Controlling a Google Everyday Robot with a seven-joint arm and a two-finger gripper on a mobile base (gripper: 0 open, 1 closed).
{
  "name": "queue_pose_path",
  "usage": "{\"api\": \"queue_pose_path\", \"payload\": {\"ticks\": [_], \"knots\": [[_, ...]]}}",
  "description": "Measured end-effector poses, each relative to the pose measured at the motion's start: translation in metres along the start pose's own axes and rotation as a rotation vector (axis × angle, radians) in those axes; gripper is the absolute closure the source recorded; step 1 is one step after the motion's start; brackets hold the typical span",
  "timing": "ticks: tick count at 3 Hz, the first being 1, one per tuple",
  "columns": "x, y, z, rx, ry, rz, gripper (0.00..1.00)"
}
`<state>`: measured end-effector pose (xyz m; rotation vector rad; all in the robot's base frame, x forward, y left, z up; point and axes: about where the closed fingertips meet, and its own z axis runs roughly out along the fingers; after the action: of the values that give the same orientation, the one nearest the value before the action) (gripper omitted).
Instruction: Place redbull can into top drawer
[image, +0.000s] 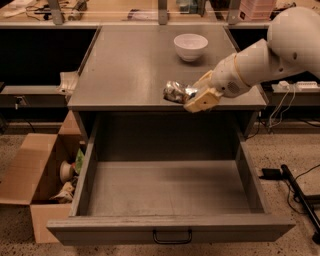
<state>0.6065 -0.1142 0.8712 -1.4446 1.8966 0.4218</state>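
Note:
The redbull can (176, 92), silver and dented, is held on its side in my gripper (194, 96) just above the front edge of the grey cabinet top (130, 65). The gripper's tan fingers (201, 100) are shut on the can's right end. My white arm reaches in from the upper right. The top drawer (170, 192) is pulled fully open below, with a flat front panel and a dark bar handle (172, 236). Its inside holds nothing.
A white bowl (190, 46) stands at the back of the cabinet top. An open brown cardboard box (37, 180) with items sits on the floor at the left. Cables and a black stand leg (300, 195) lie on the floor at the right.

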Motion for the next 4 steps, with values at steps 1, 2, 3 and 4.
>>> {"api": "queue_pose_path", "payload": {"ticks": [1, 2, 3, 4], "knots": [[0.031, 0.057, 0.02, -0.066, 0.056, -0.044, 1.0], [0.078, 0.106, 0.046, -0.143, 0.135, -0.033, 1.0], [0.078, 0.106, 0.046, -0.143, 0.135, -0.033, 1.0], [0.092, 0.108, 0.059, -0.153, 0.157, -0.021, 1.0]]}}
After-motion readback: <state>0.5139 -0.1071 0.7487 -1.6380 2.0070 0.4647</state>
